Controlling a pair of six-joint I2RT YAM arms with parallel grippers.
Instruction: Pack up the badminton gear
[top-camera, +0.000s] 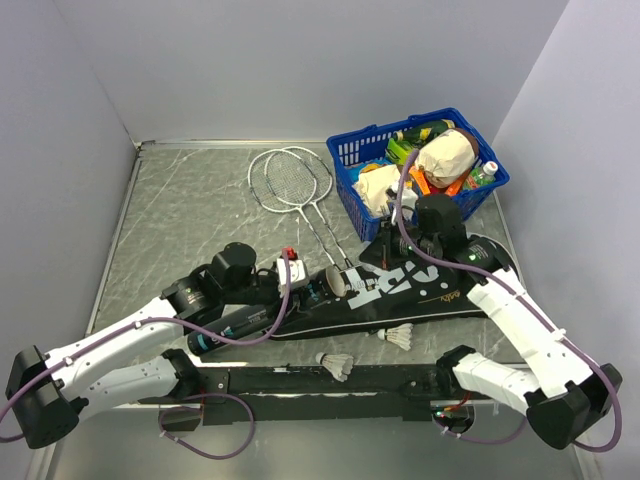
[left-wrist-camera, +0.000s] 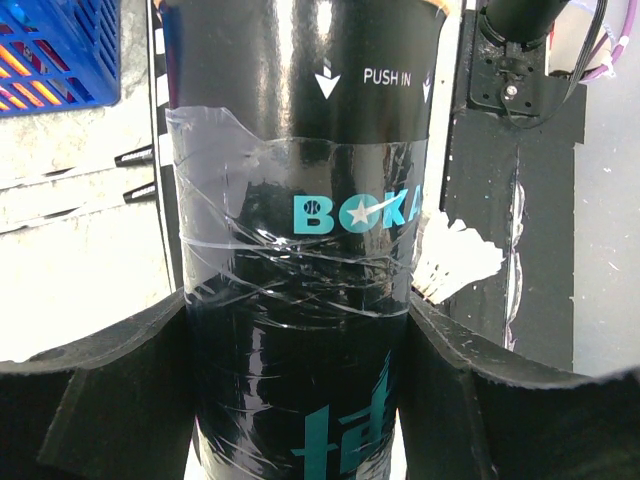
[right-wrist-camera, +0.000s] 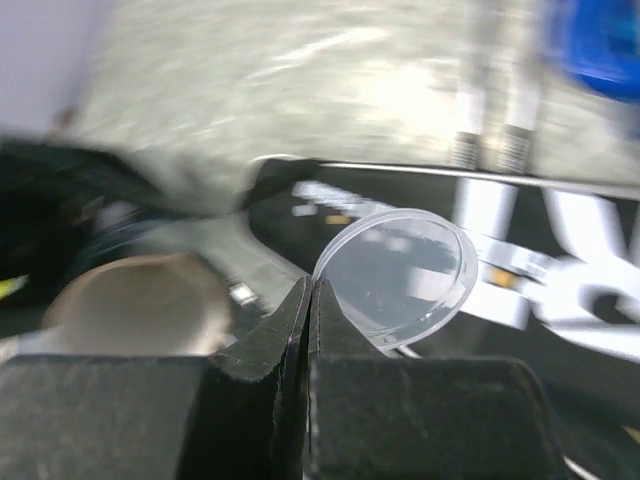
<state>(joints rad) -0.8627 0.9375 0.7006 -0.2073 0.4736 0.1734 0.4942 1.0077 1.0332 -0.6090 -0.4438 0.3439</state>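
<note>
Left jaws clamp the black BOKA tube (left-wrist-camera: 300, 150) near the counter's (top-camera: 180, 200) near edge; right jaws pinch a clear round cap (right-wrist-camera: 400, 275) by its rim.

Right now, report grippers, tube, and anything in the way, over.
Left gripper shut on tube. Right gripper shut on clear lid. Both shuttlecocks loose on table beside bag, rackets unpacked near basket.

Dark tube (top-camera: 235, 326) beside black bag (top-camera: 425, 297), clear cap (right-wrist-camera: 400, 272), rackets (top-camera: 292, 180), shuttlecocks (top-camera: 336, 365)
</note>
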